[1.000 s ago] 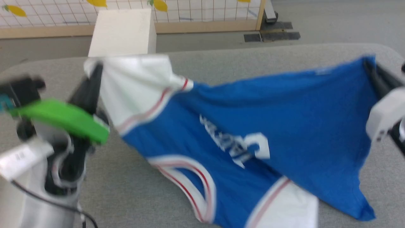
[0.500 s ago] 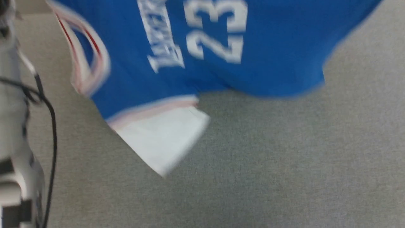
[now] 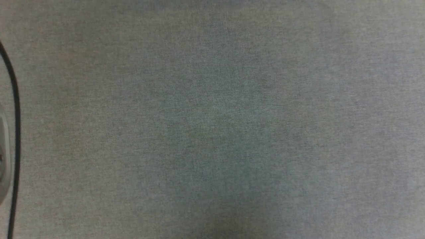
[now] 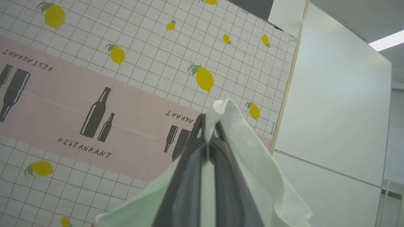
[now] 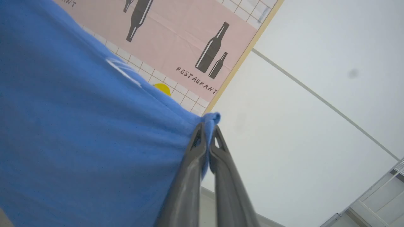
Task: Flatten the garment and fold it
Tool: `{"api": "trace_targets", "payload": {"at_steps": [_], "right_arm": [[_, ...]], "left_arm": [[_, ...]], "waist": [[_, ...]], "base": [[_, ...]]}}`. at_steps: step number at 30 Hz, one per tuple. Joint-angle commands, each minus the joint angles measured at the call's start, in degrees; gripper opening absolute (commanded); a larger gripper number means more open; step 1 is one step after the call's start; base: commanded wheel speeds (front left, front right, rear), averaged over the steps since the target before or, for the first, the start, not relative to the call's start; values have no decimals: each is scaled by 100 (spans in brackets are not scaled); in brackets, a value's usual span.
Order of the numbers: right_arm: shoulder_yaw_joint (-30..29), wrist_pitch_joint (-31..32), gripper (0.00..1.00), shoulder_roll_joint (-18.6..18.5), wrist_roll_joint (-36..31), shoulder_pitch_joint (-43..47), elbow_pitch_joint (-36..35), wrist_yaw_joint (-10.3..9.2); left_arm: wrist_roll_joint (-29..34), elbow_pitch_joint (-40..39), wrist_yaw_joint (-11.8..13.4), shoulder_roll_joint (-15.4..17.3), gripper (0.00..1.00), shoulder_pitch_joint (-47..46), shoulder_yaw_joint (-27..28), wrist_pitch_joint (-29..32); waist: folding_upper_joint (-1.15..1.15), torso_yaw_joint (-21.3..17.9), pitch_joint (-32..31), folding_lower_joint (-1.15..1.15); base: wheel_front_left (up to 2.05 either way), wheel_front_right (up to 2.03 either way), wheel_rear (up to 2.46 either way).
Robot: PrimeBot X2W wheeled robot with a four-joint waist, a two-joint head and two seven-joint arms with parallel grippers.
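Garment [image 5: 79,126] aloft, hung between both arms. Right claw [image 5: 208,127], lower centre of its wrist view, pinches a blue corner. Left claw [image 4: 209,129], lower centre of its own view, is pressed together on a white sleeve edge. Both point up toward the lemon-print wall [image 4: 94,63]. Head view looks down on the grey table [image 3: 212,119], with a black cable [image 3: 15,116] at the left edge.

Risk: both bites are thin. A sharp shake or uneven pull could slip one corner free and drop the cloth crumpled.

Your right gripper [image 5: 208,130] pinches a corner of the blue shirt [image 5: 79,142]. The cloth spreads left (all blue). Behind it hangs a bottle poster [image 5: 189,41].
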Motion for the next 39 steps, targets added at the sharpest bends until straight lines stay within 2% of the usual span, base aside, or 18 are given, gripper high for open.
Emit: {"api": "trace_targets", "payload": {"at_steps": [1, 4, 8, 14, 18, 23, 28, 35, 39], "right_arm": [[4, -127, 0, 48, -33, 113, 100, -9], [68, -361, 0, 134, 90, 575, 304, -9], [134, -574, 0, 237, 486, 1484, 484, -9], [123, -636, 0, 149, 1073, 3068, 574, -9], [-64, -516, 0, 192, 1440, 4116, 407, -9], [-227, -295, 0, 230, 1681, 5334, 59, -9], [-321, -33, 0, 305, 1741, 6344, -238, -9], [-433, 652, 0, 363, 1671, 7470, -548, -9], [-586, 1003, 0, 404, 1668, 8035, -697, -9]], "left_arm": [[-49, 116, -116, -25, 0, 73, -6, -80], [-142, 403, -384, 10, 0, 590, -77, -129], [-170, 604, -703, 192, 0, 1756, -284, 24], [-365, 310, -726, 446, 0, 4124, -414, 527], [-638, -324, -539, 578, 0, 5826, -373, 979], [-1062, -1393, -105, 636, 0, 7933, -183, 1470], [-1373, -2158, 303, 577, 0, 9547, -24, 1757], [-1546, -2468, 548, 372, 0, 10874, -88, 1841], [-1543, -2392, 569, 297, 0, 11224, -235, 1875]], "waist": [[0, 99, 24, -2], [0, 217, -197, -2], [0, 358, -617, -2], [0, 626, -1467, -2], [0, 735, -1897, -2], [0, 827, -2195, -2], [0, 857, -2381, -2], [0, 818, -2552, -2], [0, 812, -2630, -2]], "base": [[0, 0, 0], [0, 0, 0], [0, 0, 0], [0, 0, 0], [0, 0, 0], [0, 0, 0], [0, 0, 0], [0, 0, 0], [0, 0, 0]]}}
